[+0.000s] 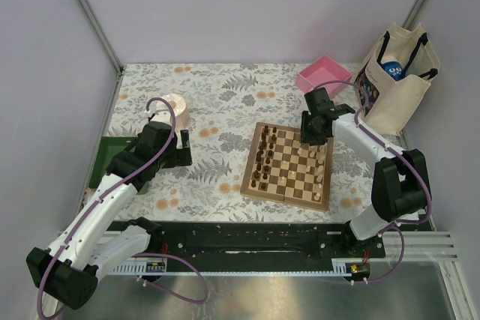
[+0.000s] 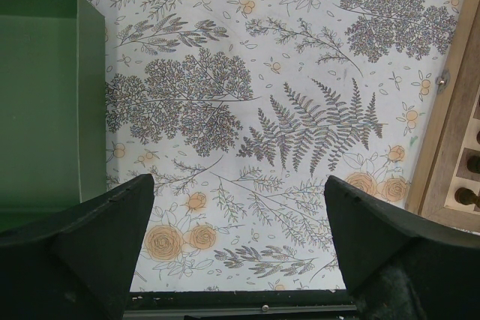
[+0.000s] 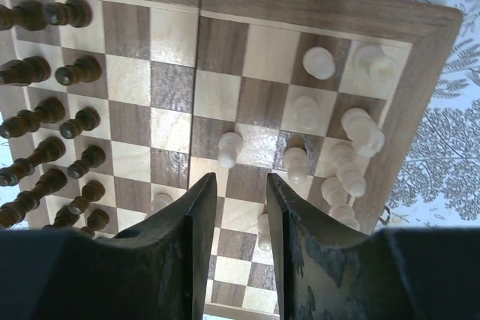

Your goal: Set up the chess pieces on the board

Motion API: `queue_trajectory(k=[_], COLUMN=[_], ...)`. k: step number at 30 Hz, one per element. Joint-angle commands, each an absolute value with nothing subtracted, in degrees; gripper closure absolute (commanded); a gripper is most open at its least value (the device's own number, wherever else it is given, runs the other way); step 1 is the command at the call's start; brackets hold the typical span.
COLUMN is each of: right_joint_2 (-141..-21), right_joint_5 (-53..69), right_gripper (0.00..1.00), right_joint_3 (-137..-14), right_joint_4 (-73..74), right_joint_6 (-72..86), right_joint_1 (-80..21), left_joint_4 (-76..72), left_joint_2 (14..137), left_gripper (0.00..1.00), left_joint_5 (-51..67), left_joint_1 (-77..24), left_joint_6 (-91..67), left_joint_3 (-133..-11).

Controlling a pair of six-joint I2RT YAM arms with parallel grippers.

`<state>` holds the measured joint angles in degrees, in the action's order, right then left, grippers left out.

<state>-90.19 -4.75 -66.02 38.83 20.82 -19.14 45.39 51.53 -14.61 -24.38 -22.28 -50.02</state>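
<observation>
The square wooden chessboard (image 1: 291,168), chequered in dark brown and light tan with a mid-brown border, lies flat on the floral-patterned counter (image 1: 225,95), right of centre and turned slightly askew. The tiny dark brown chess pieces (image 1: 262,159) stand in two files along the board's left side. In the right wrist view they show as two neat columns (image 3: 67,118). The tiny pale tan chess pieces (image 1: 320,166) are gathered along the opposite side. Up close they (image 3: 352,129) are less orderly, some crowded near the border and a few standing further in.

The right end effector (image 1: 311,136) hangs over the far right part of the board. Its fingers (image 3: 196,222) are drawn near each other with a narrow gap left at the tips (image 3: 241,185). One pale piece (image 3: 262,234) shows through that gap, slimmer than the gap itself; whether it touches a finger cannot be told.

The left end effector (image 1: 182,148) is above bare counter to the left of the board, its fingers spread wide (image 2: 238,181). The left wrist view shows a green rectangular tray (image 2: 45,95) to one side and the board's border (image 2: 450,148) to the other.

A pink square tray (image 1: 322,76) and a cream cloth tote bag (image 1: 397,80) sit beyond the board at the far right.
</observation>
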Motion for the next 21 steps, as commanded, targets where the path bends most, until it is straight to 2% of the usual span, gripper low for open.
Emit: queue_trajectory(k=[1,11,14,21], right_joint_2=[-92.8,-98.0,-98.5,-99.2], right_joint_5=[-3.1,-2.6,-2.5,-2.8], right_gripper=[0.56,0.56,0.60,0.62], right_joint_3=[-69.5,-71.2,-71.3,-71.7], right_joint_4=[38.1,38.0,38.1,39.3], right_joint_6=[21.3,21.1,20.8,20.6], right_joint_1=[-20.4,-21.2,-21.3,-21.2], left_joint_4=[43.6,43.6,43.7,43.6], left_joint_2=[51.2,51.2,51.2,51.4], left_gripper=[0.01,0.01,0.01,0.01], left_joint_5=[-13.6,-13.9,-13.9,-13.9], left_joint_1=[-24.2,-24.2,-24.2,-24.2], left_joint_6=[-21.9,-21.9,-21.9,-21.9], left_joint_3=[-50.3,-50.3,-50.2,-50.3])
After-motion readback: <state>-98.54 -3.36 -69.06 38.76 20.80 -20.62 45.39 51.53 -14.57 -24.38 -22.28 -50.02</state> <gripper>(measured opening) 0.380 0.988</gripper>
